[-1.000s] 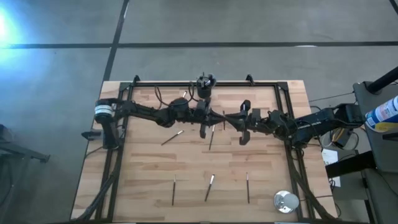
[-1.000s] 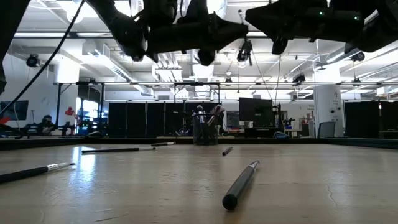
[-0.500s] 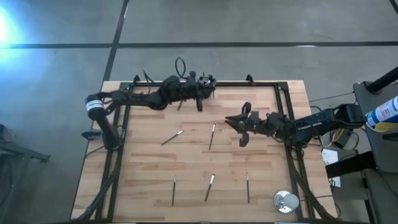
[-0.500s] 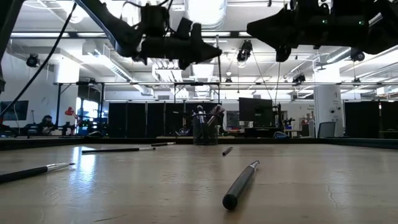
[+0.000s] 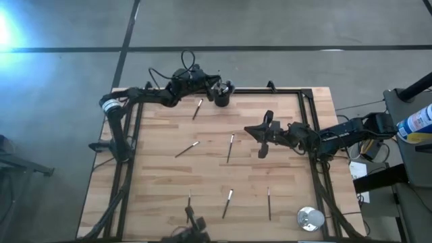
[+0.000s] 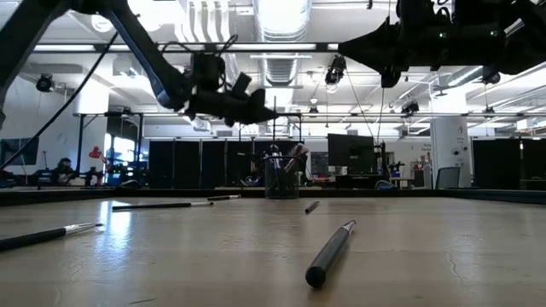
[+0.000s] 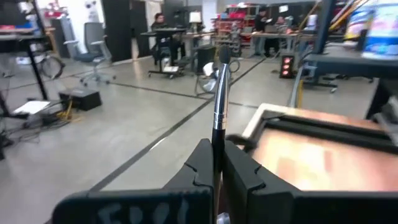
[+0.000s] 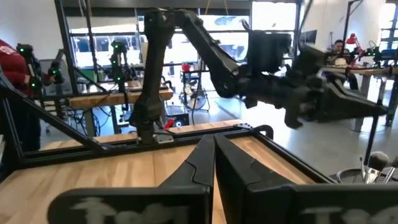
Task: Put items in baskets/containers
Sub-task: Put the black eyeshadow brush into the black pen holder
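My left gripper (image 5: 216, 86) hovers level at the table's far edge, just above the black cup (image 5: 223, 96), and is shut on a dark brush (image 7: 218, 106). The cup (image 6: 281, 176) stands upright and holds several brushes. More brushes lie flat on the wood: one beside the cup (image 5: 198, 108), two mid-table (image 5: 187, 149) (image 5: 229, 148) and three near the front edge (image 5: 229, 202). My right gripper (image 5: 248, 129) waits above the table's right half, shut and empty (image 8: 213, 146). My left gripper pinches the brush between its two fingers (image 7: 200, 163), with the brush standing across them. The silver ferrule (image 7: 218, 109) and the dark bristle tip (image 7: 222, 56) stick up above the fingertips. The brush is lifted clear of the table and roughly upright.
A round silver disc (image 5: 310, 218) lies at the near right corner. A black metal frame (image 5: 270, 89) runs along the table's edges. In the low view one brush (image 6: 329, 251) lies close to the camera. People show in the room beyond the table.
My left gripper has left the middle of the table and swung to the far edge, tipping from pointing down to level; it now hangs over the cup. My right arm has dipped slightly.
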Action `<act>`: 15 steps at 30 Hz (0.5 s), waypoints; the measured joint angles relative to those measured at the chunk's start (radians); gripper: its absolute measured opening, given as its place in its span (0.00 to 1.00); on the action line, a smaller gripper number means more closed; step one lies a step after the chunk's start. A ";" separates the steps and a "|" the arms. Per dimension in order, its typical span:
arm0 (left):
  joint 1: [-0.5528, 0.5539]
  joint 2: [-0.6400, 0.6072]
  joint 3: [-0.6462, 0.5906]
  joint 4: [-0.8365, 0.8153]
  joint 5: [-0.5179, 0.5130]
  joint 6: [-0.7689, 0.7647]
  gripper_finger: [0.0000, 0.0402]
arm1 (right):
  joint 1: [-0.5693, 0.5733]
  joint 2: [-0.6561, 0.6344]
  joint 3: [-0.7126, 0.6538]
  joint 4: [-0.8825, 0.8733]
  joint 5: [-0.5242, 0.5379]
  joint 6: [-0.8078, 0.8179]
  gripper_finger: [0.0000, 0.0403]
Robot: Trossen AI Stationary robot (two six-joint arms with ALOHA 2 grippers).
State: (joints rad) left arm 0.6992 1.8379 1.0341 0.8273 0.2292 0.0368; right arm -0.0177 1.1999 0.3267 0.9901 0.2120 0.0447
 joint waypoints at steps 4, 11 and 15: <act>0.022 0.063 0.016 0.026 0.007 0.001 0.02 | 0.000 0.000 0.000 0.000 0.000 -0.001 0.02; 0.024 0.125 0.027 0.028 0.021 -0.004 0.02 | 0.000 0.001 0.000 -0.015 0.000 -0.004 0.02; 0.024 0.128 0.026 -0.003 0.021 -0.013 0.02 | 0.000 0.001 0.000 -0.022 0.000 -0.004 0.02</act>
State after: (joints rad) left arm 0.7227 1.9656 1.0599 0.8247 0.2504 0.0241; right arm -0.0177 1.2007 0.3267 0.9683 0.2119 0.0402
